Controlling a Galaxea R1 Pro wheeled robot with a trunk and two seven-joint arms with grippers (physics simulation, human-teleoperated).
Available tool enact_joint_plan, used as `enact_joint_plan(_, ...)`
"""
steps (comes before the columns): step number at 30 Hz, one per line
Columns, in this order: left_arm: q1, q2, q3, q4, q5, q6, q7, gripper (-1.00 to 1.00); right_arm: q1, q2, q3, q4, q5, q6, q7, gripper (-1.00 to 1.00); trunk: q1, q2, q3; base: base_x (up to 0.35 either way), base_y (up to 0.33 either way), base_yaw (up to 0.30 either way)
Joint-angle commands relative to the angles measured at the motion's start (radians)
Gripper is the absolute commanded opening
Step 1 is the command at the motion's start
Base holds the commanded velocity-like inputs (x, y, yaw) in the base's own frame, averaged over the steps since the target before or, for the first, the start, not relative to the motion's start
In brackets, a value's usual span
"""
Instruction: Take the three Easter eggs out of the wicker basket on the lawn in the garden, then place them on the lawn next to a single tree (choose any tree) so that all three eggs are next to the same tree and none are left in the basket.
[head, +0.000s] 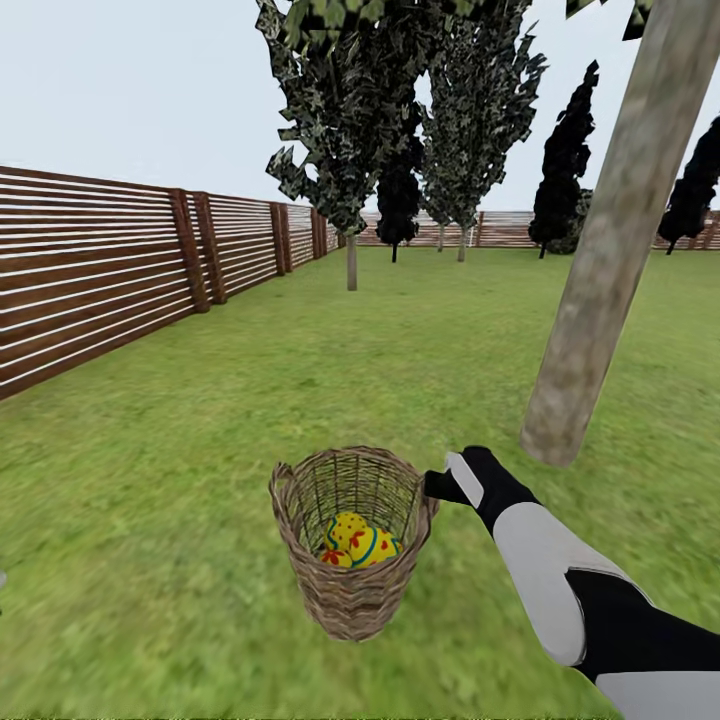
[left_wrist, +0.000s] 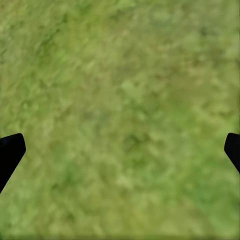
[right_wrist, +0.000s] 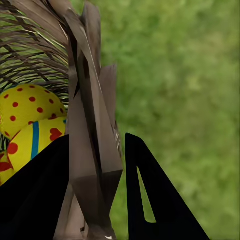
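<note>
None of the task looks done yet: the bright yellow Easter eggs (head: 358, 541) painted with red dots and blue-green bands lie together at the bottom of the small tan-brown open-weave wicker basket (head: 352, 598). Two are plain to see, with a part of what I take to be the third beside them. The basket hangs tilted from the right gripper above the mottled green lawn (head: 150, 480), near the foot of the thick, leaning grey-brown tree trunk (head: 610, 235), so the drop-off spot is close by. All three eggs are left to lift out and set on the grass by that one trunk.

The right gripper (head: 436, 487) is at the basket's braided rim (right_wrist: 92, 145) — in the right wrist view one dark finger stands inside the basket on the egg side and the other outside over the grass, with the rim and wall between them. It appears clamped on the rim, not on an egg; the eggs lie just beyond the inner finger, untouched.

The left gripper (left_wrist: 120, 152) hangs over bare grass with its two fingertips (left_wrist: 11, 150) spread wide at the edges of its view — released and holding nothing.
</note>
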Motion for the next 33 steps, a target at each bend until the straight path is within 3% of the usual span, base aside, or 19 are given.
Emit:
enact_joint_plan(1,-0.001,0.000,0.002,-0.001,0.009,0.008,0.000,1.00,-0.001,0.001,-0.005,-0.002,-0.023,0.001,-0.009,-1.00,0.004,-0.008,-0.005,0.000,0.000,0.000)
enact_joint_plan(28,0.000,0.000,0.001,0.000,0.008,0.008,0.003,1.00,-0.001,0.004,-0.005,-0.002,-0.023,0.001,-0.009,-1.00,0.107,-0.197,-0.095,0.000,0.000,0.000)
enact_joint_plan(33,0.000,0.000,0.001,0.000,0.008,0.007,0.003,1.00,-0.001,0.005,-0.005,-0.002,-0.023,0.001,-0.009,-1.00,0.109,-0.198,-0.115,0.000,0.000,0.000)
